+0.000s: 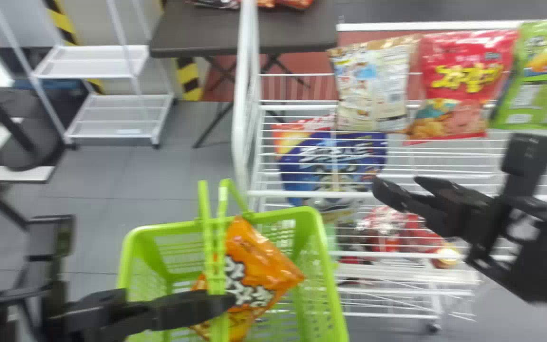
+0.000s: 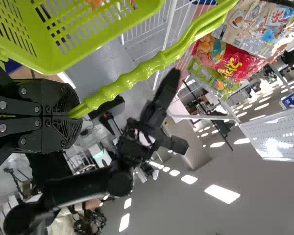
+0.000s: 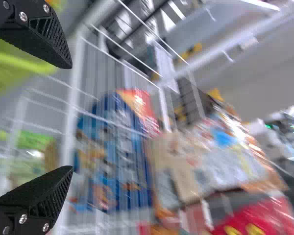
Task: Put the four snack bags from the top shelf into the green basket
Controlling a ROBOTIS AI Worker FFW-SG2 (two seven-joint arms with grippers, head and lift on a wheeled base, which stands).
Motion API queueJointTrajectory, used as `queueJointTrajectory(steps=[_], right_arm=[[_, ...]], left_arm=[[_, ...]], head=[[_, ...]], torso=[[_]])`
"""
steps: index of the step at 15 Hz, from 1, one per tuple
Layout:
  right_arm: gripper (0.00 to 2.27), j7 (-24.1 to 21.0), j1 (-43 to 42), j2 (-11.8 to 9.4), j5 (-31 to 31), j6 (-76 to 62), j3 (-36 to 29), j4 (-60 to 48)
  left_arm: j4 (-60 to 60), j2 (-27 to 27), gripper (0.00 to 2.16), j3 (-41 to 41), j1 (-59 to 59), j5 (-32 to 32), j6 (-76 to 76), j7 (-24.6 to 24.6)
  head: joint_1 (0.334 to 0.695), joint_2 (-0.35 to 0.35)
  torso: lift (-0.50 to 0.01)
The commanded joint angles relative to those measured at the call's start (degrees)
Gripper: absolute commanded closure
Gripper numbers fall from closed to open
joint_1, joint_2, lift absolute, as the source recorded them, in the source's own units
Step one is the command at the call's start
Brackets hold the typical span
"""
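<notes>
I have my left tool clenched on the handles of the green basket, and an orange snack bag lies tilted inside it. My right tool is released, its fingers spread apart, near the front rail of the top shelf. On that shelf I see three snack bags side by side: a beige one, a red one in the middle, then a green one. A blue bag shows through the shelf's wires.
</notes>
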Motion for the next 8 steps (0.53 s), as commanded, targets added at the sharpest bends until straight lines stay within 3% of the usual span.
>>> queueJointTrajectory(steps=[1, 5, 8], right_arm=[[0.07, -1.0, -7.0, 0.1, 4.9, -10.6, 3.1, 10.3], [0.07, -5.8, -19.0, 0.7, 12.1, -17.6, 7.9, 27.3], [0.18, -8.2, -26.8, 3.6, 17.7, -22.2, 10.5, 39.4]], left_arm=[[0.0, 0.0, 2.15, 0.0, 0.0, 0.1, -0.2, -0.7], [1.1, 0.2, 2.15, 0.1, -1.0, 0.1, -0.2, -0.7], [2.2, 0.4, 2.15, 0.6, -1.0, 0.1, -0.2, -0.7]], head=[[0.695, -0.045], [0.695, -0.066], [0.695, -0.065]], torso=[[-0.004], [-0.004], [-0.004]])
